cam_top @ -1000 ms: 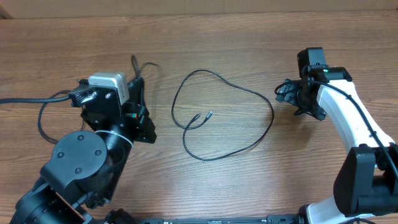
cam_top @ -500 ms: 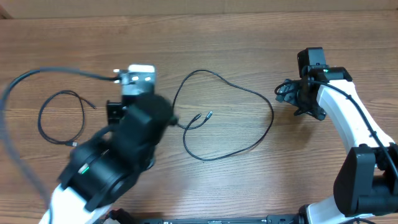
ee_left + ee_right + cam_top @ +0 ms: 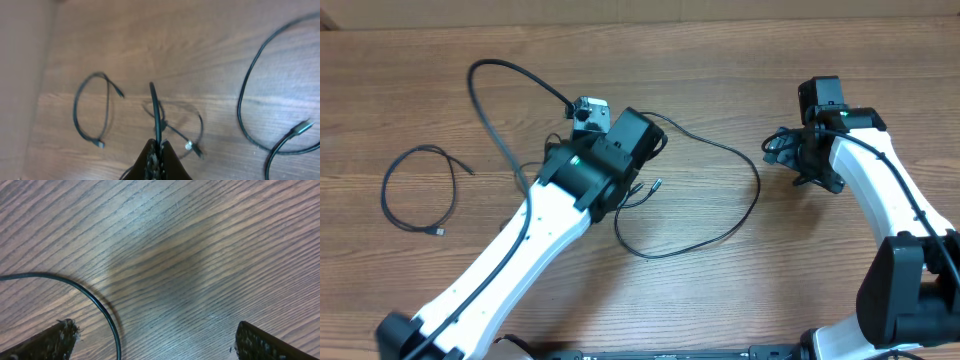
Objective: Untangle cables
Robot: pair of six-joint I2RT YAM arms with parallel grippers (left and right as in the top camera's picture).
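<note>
Over mid-worktop [image 3: 720, 60], left hand [image 3: 156, 148] carries a cable [image 3: 155, 107]
Pinched shut on it; right hand [image 3: 154, 330] gapes empty beside the loop [image 3: 757, 185]. Best lay it on bare wood, crossing neither loop nor coil [image 3: 386, 190]. A second ago this arm sat folded at left, over the coil.

I'd call this a robotics lab bench, not a home or an office. Two jointed machines, the left arm [image 3: 520, 250] and the right arm [image 3: 875, 190], with white shells and black joints, reach in from the near edge of a plain wood-grain table [image 3: 720, 70]. A small camera [image 3: 588, 110] rides on one wrist, and a thick black lead [image 3: 472, 82] loops off it. All that lies on the tabletop is thin black cables [image 3: 758, 185]. A bare beige strip [image 3: 620, 8] runs along the far side.
</note>
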